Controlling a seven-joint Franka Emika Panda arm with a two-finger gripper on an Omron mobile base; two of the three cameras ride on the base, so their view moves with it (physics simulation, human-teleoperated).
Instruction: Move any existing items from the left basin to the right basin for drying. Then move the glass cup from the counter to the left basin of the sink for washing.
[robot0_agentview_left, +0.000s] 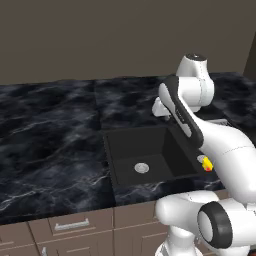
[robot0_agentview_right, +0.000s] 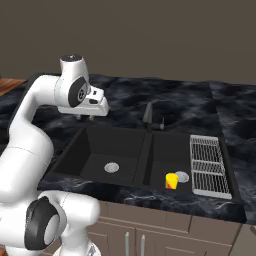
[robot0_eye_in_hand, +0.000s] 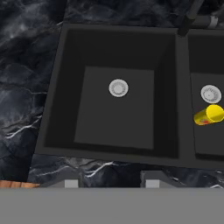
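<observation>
**Desk:** Where does the arm stand over the sink (robot0_agentview_right: 150, 150)?

**Photographer:** The gripper (robot0_agentview_right: 86, 117) hangs above the front rim of the left basin (robot0_agentview_right: 95, 150), over the counter (robot0_agentview_right: 125, 100) edge, with open air beneath it. In the hand view its two finger tips (robot0_eye_in_hand: 71, 184) rise at the bottom, set apart from each other, and nothing sits between them.

**Desk:** And the basins?

**Photographer:** The left basin shows a bare black floor around its round silver drain (robot0_eye_in_hand: 118, 88). Its four walls drop straight from a flat rim, and the centre divider (robot0_eye_in_hand: 182, 96) runs as a narrow ridge beside it. Across that ridge, in the right basin (robot0_agentview_right: 167, 165), a small yellow cup (robot0_agentview_right: 171, 181) with a red mark sits just beside the silver drain (robot0_agentview_right: 182, 176); in the hand view it looks upright.

**Desk:** What crowds the edges?

**Photographer:** The dark faucet (robot0_agentview_right: 149, 116) stands at the back rim, on the divider line. A grey wire rack (robot0_agentview_right: 209, 165) covers the far right side of the right basin. Black marble stretches wide to the left of the sink, and brown drawers (robot0_agentview_left: 75, 227) run under the front edge.
</observation>
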